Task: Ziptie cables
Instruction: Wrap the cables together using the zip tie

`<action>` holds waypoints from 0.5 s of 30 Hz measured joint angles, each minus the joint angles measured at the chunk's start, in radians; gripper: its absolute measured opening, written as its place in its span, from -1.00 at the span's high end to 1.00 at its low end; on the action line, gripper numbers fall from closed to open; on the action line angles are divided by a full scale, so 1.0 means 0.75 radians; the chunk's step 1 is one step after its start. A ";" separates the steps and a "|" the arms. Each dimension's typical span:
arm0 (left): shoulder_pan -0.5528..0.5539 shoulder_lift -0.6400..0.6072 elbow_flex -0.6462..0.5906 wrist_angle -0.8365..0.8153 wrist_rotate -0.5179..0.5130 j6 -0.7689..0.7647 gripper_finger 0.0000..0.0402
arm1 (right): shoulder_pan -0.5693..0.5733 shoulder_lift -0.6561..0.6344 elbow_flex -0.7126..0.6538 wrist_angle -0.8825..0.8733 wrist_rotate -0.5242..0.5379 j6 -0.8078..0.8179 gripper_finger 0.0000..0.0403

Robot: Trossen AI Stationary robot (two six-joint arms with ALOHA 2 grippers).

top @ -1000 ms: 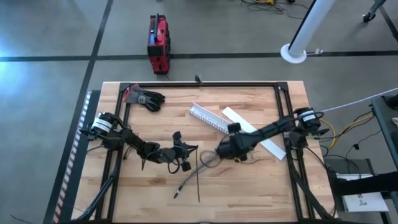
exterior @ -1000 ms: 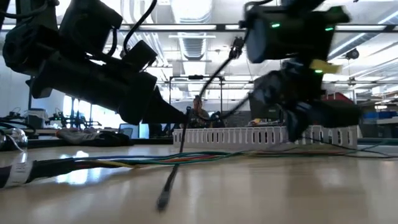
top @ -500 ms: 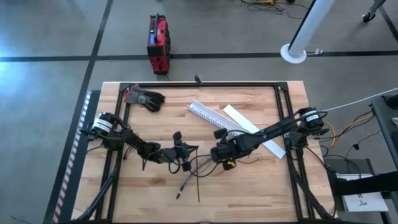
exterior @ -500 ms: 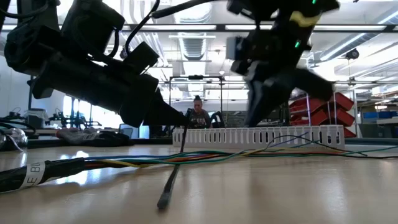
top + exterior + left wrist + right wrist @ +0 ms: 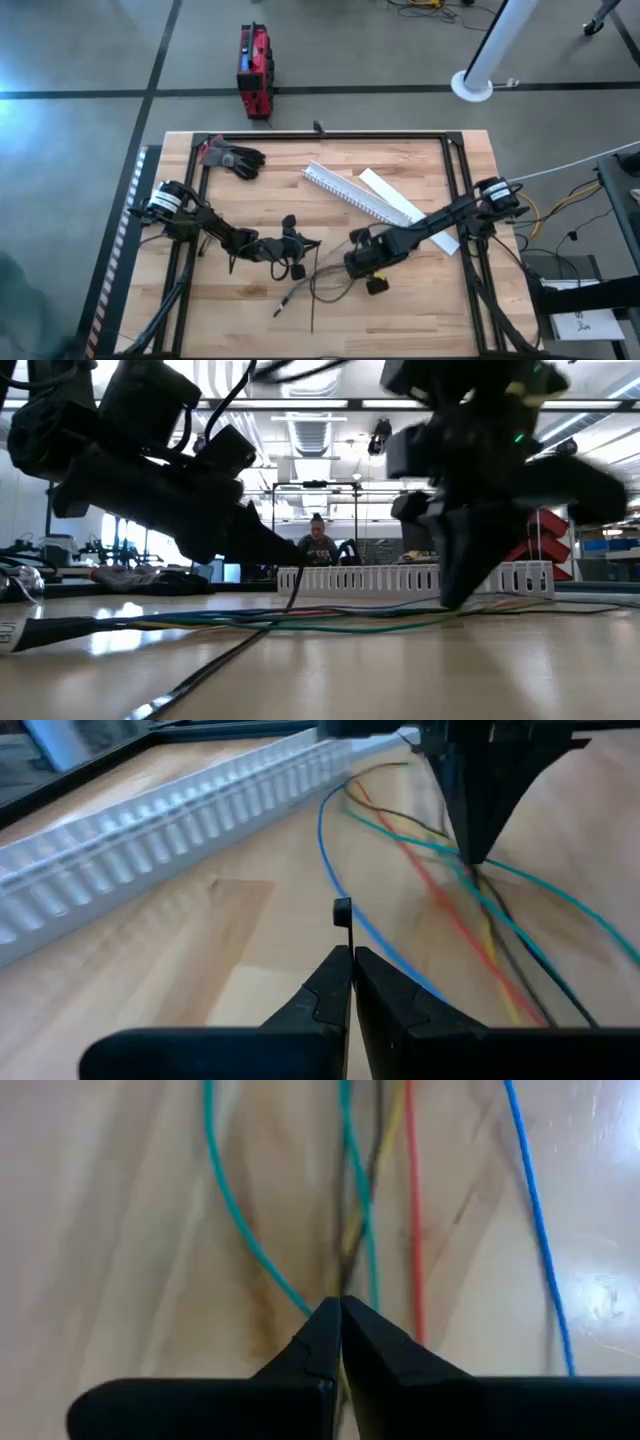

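Lying loose on the wooden table (image 5: 420,300), the cables (image 5: 325,280) sit a little toward 6 o'clock of the table's centre, between the two grippers.

- Cables: thin, flexible strands — teal, red, yellow, blue and dark — running side by side near the right gripper and fanning into open loops elsewhere. One dark sheathed length trails off toward 7 o'clock and ends in a small connector tip; in the low view a white label shows at its far end, cut off by the frame edge.
- Left gripper (image 5: 297,247): at 9 o'clock of the bundle, fingers pressed together around a black zip tie that stands up between the tips in the left wrist view.
- Right gripper (image 5: 362,262): at 3 o'clock of the bundle, tips down on the table, fingers closed tip to tip where the teal, yellow and dark strands converge; whether any strand is pinched between them cannot be told, as the tips hide that spot.
- White slotted channel (image 5: 345,190) and flat lid (image 5: 400,205): at 1 o'clock of the cables, lying side by side, the lid partly hidden under the right arm.
- Dark glove (image 5: 235,158): at 11 o'clock, near the table corner.
- Red case (image 5: 254,68): on the floor beyond the table.
- Person (image 5: 319,545): in the room behind, partly hidden by the channel.
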 joint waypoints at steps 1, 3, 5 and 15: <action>0.000 0.000 0.000 0.000 0.011 0.001 1.00 | 0.011 -0.001 0.017 -0.013 0.045 0.001 1.00; 0.000 0.000 0.001 0.007 0.019 0.010 1.00 | 0.013 -0.004 0.031 -0.001 0.203 -0.005 1.00; 0.000 0.000 0.004 0.012 0.024 0.016 1.00 | -0.015 -0.004 0.023 0.018 0.381 -0.025 1.00; 0.000 0.000 0.032 0.010 0.089 0.078 1.00 | -0.213 0.085 -0.076 0.239 0.325 -0.032 1.00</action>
